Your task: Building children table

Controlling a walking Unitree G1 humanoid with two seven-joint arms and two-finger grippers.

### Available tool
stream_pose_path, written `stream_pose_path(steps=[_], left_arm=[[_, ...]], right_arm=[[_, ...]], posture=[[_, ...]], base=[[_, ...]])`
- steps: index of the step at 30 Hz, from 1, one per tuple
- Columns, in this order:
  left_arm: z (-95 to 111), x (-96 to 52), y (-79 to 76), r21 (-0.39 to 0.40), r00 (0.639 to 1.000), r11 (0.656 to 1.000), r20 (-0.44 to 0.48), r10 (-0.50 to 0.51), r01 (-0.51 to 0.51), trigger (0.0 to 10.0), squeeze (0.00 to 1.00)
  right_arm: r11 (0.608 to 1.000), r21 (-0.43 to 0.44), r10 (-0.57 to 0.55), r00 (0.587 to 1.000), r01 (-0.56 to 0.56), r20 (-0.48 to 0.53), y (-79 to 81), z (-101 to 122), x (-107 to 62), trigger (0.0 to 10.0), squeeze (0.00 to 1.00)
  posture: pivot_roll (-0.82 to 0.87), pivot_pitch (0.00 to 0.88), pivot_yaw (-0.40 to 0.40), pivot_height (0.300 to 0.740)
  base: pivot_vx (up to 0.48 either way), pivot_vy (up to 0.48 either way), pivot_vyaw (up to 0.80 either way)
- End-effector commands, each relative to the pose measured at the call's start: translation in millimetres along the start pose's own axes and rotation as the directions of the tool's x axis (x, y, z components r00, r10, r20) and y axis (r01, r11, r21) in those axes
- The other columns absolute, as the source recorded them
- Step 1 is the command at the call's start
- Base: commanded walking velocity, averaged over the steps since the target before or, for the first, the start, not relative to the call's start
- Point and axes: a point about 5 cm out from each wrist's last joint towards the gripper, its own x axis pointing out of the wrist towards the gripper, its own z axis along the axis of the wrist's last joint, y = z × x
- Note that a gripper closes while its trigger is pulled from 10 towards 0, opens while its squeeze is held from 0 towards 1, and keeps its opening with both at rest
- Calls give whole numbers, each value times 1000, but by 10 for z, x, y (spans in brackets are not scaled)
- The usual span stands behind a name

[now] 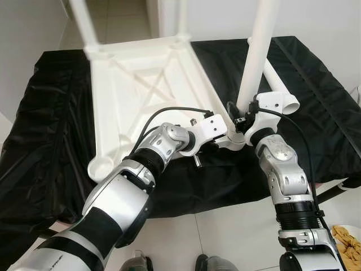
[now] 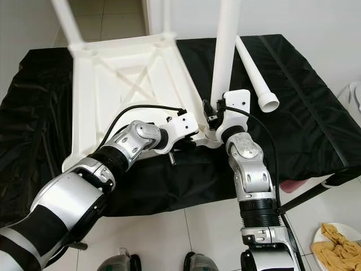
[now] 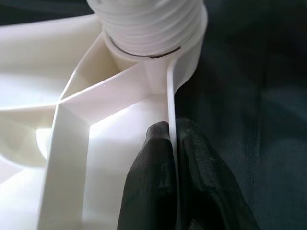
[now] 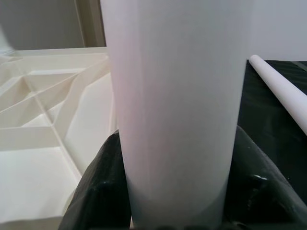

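At the near right corner of the upturned white table top [image 1: 144, 96], which lies on the black-draped counter [image 1: 51, 141], the step in hand appears to be screwing a leg into its socket. The right gripper [image 4: 172, 191] has its jaws closed around the lower part of the upright white leg [image 1: 256, 51], one black finger on each side. The left gripper [image 3: 175, 182] pinches the table top's thin side rim just beside the threaded socket [image 3: 153, 43], jaws nearly shut on the plastic. A spare leg [image 2: 256, 76] lies loose on the counter's right side, near the standing one.

To do this well, I judge the left should hold the rim steady against twisting while the right keeps the leg plumb over the socket, so the threads don't cross. Turning in short, re-gripped strokes seems safest; a tilted leg would likely bind.
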Motion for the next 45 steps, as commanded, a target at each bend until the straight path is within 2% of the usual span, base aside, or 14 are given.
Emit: stream_pose_path(steps=[1,9,15,20,26,35,45], left_arm=[[-188,35,-101,-19,997,999,-69,-43,42,10000,0],[-213,31,-104,-12,996,999,-77,-41,40,10000,0],[-191,20,-90,4,997,999,-64,-39,40,10000,0],[-185,16,-90,8,997,999,-59,-45,46,10000,0],[-177,9,-79,13,997,999,-59,-43,43,10000,0],[-166,14,-85,22,997,999,-56,-48,49,10000,0],[-146,7,-74,29,998,998,-51,-48,49,10000,0]], right_arm=[[1000,25,2,997,0,-73,-1,-166,-22,10000,0],[1000,26,9,1000,-8,-28,-32,-142,-51,10000,0],[997,80,-4,1000,1,30,-80,-230,-205,10000,0],[998,59,2,999,-4,38,-79,-270,-245,10000,0],[997,15,78,994,-79,80,9,-224,-274,10000,0],[997,76,6,1000,-4,-29,-92,-375,-192,10000,0],[995,103,8,993,4,-115,-87,-486,-139,10000,0]], posture=[[1,75,35,740],[6,77,27,740],[7,76,24,740],[5,75,25,740],[3,70,28,740],[6,65,28,740],[9,57,27,740]], base=[[0,0,0],[0,0,0],[0,0,0],[0,0,0],[0,0,0],[0,0,0],[0,0,0]])
